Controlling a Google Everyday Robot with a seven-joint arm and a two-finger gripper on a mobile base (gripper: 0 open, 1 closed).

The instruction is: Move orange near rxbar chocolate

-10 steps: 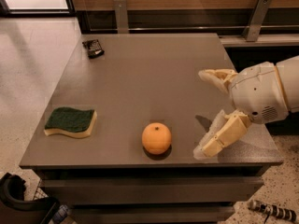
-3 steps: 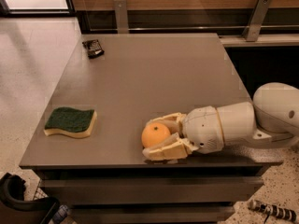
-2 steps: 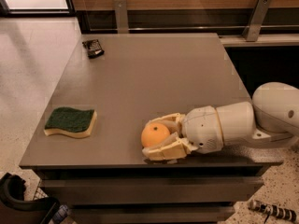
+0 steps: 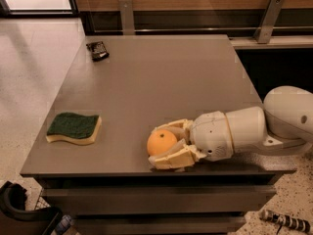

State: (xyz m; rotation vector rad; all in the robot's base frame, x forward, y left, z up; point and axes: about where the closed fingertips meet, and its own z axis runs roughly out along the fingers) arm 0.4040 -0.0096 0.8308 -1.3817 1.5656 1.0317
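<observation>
The orange (image 4: 161, 142) sits on the grey table (image 4: 166, 77) near its front edge, right of centre. My gripper (image 4: 155, 147) reaches in from the right, low over the table. Its cream fingers (image 4: 172, 159) lie against the orange's far and near sides, closed on it. The orange still rests on the tabletop. The rxbar chocolate (image 4: 98, 50), a small dark flat bar, lies at the far left corner of the table, far from the orange.
A green-and-yellow sponge (image 4: 74, 128) lies near the front left edge. The white arm body (image 4: 274, 124) hangs past the table's right edge. A wooden wall with metal brackets (image 4: 126, 14) runs behind the table. Dark gear (image 4: 19, 209) sits on the floor at the front left.
Since 3.3 s ago the gripper has come from the table's right side to the orange and closed around it. Over the last second nothing has visibly moved.
</observation>
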